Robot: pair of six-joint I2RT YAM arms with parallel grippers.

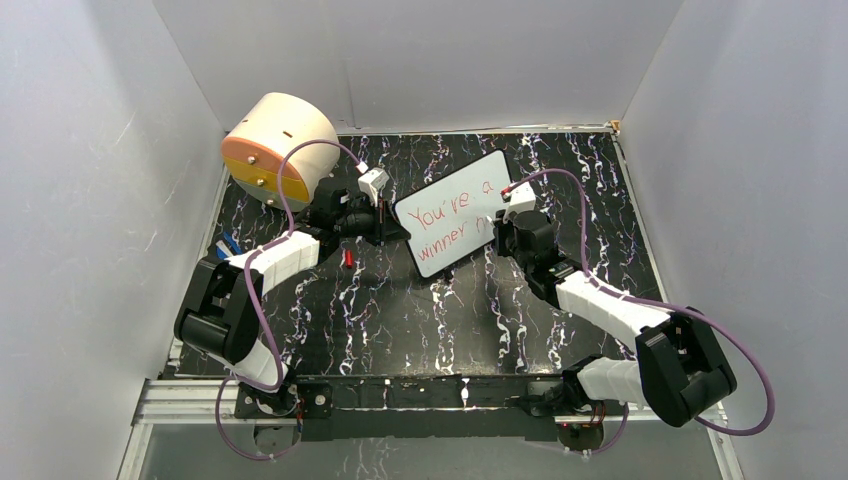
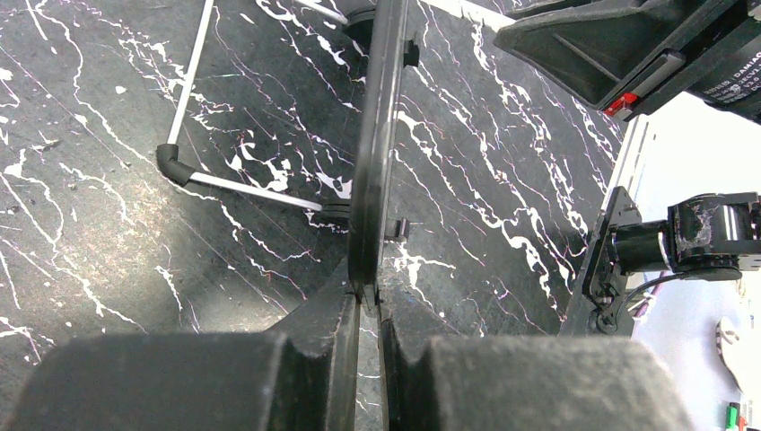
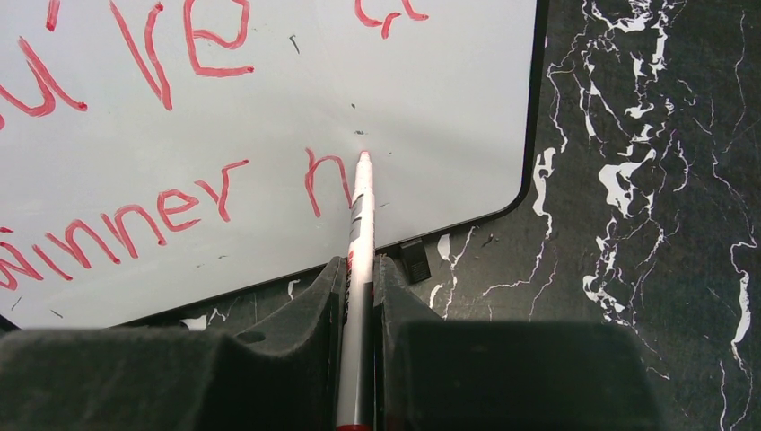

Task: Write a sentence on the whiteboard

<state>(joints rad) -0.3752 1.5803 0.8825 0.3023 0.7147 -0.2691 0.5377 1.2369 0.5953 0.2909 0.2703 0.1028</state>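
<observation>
The whiteboard (image 1: 452,213) stands tilted on the black marbled table, and the red sentence (image 1: 447,217) on it reads "You're a winner n". My left gripper (image 1: 392,228) is shut on the board's left edge. In the left wrist view the board (image 2: 375,135) shows edge-on, pinched between the jaws of that gripper (image 2: 368,292). My right gripper (image 1: 502,226) is shut on a white marker (image 3: 359,224). Its red tip touches the whiteboard (image 3: 269,99) just right of the last stroke of the sentence (image 3: 161,206), above the right gripper (image 3: 359,269).
A beige drum (image 1: 275,150) with an orange face lies at the back left. A small red cap (image 1: 347,258) sits on the table below the left gripper, and a blue item (image 1: 228,243) by the left wall. A wire stand (image 2: 242,189) props the board. White walls enclose three sides.
</observation>
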